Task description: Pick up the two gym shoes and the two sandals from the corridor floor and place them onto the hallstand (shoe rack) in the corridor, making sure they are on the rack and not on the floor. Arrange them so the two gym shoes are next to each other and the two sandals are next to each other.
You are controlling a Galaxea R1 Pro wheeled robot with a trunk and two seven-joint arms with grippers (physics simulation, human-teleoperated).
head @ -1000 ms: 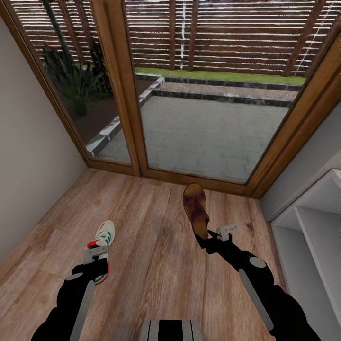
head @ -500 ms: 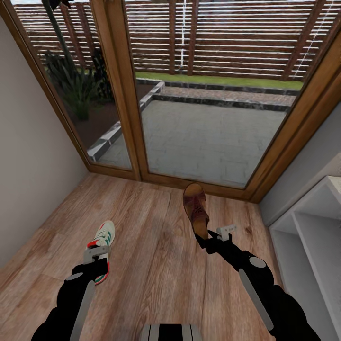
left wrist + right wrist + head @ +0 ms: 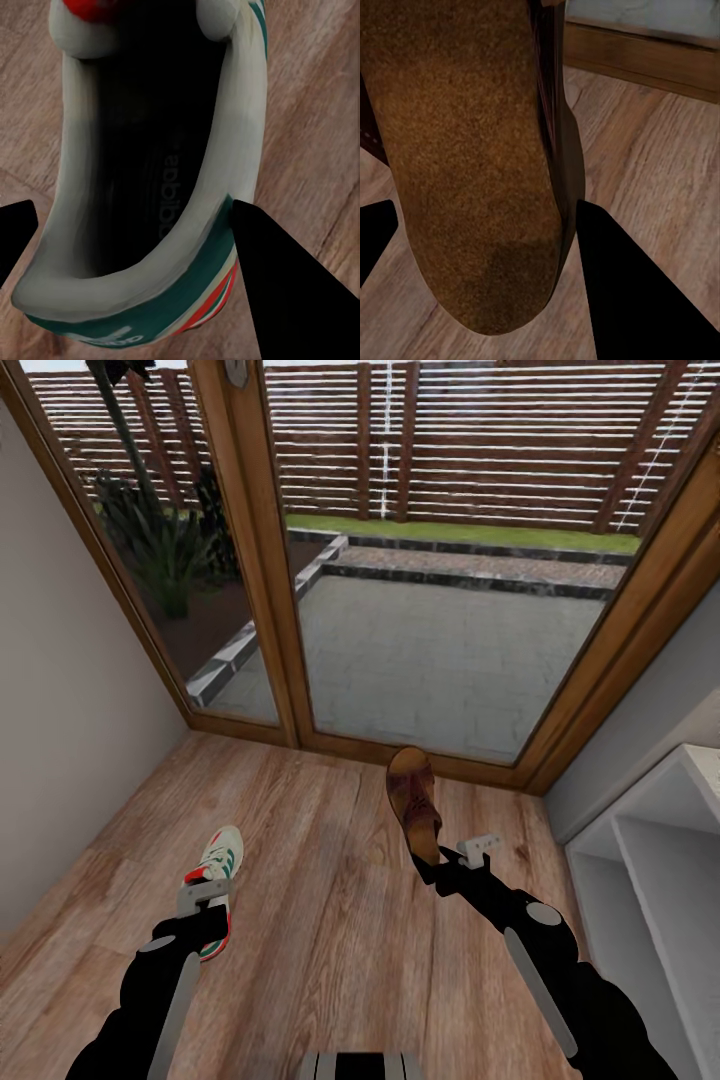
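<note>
Head view: robot faces the glass doors [image 3: 440, 630] at the corridor's end, both arms out w/ a shoe apiece. Left tool [image 3: 205, 901] grips a gym shoe [image 3: 216, 870] by the heel, toe pointing fwd, low over the corridor floor [image 3: 320, 920]; whether the sole touches the planks can't be told. Right tool [image 3: 450, 860] clamps a sandal [image 3: 412, 805] at its heel end, toe toward the doors. The hallstand [image 3: 650, 860] sits at the robot's right, pale shelves open.

Left wrist view: gym shoe [image 3: 150, 187] seen from above into its dark opening, heel collar pinched between the two dark fingers [image 3: 277, 292], floor beneath.

Right wrist view: sandal [image 3: 465, 165] w/ tan footbed up, heel held between the fingers [image 3: 637, 292], door frame beyond.

Judgement: carry step in hand, first pair-halves picked up, nothing racked yet. Next move likely calls for a turn to the right toward the hallstand, then setting each shoe on a shelf w/ room beside it for its mate.
</note>
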